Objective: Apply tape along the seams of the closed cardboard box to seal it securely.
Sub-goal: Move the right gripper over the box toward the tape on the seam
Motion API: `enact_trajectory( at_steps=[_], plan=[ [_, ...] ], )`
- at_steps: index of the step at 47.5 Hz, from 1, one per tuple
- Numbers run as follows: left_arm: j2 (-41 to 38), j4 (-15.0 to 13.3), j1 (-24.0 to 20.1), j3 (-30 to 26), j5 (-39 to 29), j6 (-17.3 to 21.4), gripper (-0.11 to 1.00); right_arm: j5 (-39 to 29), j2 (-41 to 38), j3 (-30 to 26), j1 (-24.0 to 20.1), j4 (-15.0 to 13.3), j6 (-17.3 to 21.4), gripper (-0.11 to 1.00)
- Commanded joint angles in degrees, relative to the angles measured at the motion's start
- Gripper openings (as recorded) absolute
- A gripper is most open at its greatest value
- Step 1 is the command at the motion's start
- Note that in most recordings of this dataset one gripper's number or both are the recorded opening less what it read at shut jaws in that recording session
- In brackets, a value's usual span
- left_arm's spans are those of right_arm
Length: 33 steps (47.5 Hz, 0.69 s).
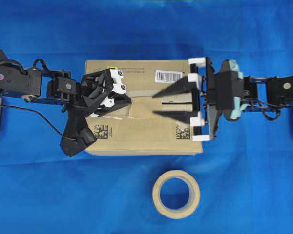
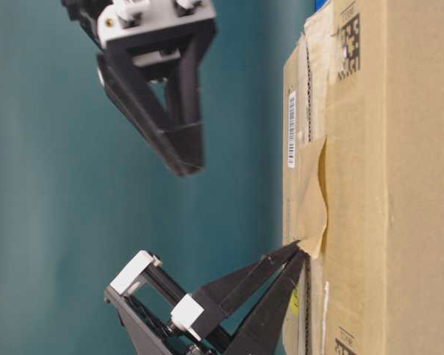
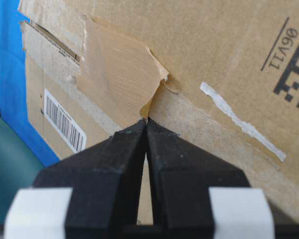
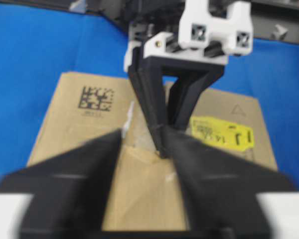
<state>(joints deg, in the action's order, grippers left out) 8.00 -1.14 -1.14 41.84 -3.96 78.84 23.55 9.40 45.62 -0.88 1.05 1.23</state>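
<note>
The brown cardboard box lies in the middle of the blue cloth. A tan piece of tape lies over the seam on its top, with one end lifted and wrinkled. My left gripper is shut on the tape's lifted corner, tips down near the box top. My right gripper hangs open above the box, its fingers spread either side of the tape and clear of it. The tape's other end sticks flat to the cardboard.
A beige tape roll lies flat on the cloth in front of the box. On the box top are a white barcode label, a yellow sticker and black square codes. A pale torn strip runs beside the seam.
</note>
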Motion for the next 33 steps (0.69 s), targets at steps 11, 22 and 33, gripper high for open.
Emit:
enact_trajectory(
  at_steps=[11, 22, 33],
  plan=[
    [0.9, 0.1, 0.0, -0.9, 0.4, -0.2, 0.01, 0.6, -5.2, -2.2, 0.5, 2.0, 0.7, 0.45],
    [0.8, 0.1, 0.3, -1.1, 0.5, -0.3, 0.01, 1.2, -8.8, -3.5, 1.3, 2.3, 0.8, 0.44],
    [0.7, 0.0, 0.5, -1.2, 0.5, -0.8, 0.01, 2.3, -11.9, -3.7, 2.4, 2.6, 0.8, 0.44]
  ],
)
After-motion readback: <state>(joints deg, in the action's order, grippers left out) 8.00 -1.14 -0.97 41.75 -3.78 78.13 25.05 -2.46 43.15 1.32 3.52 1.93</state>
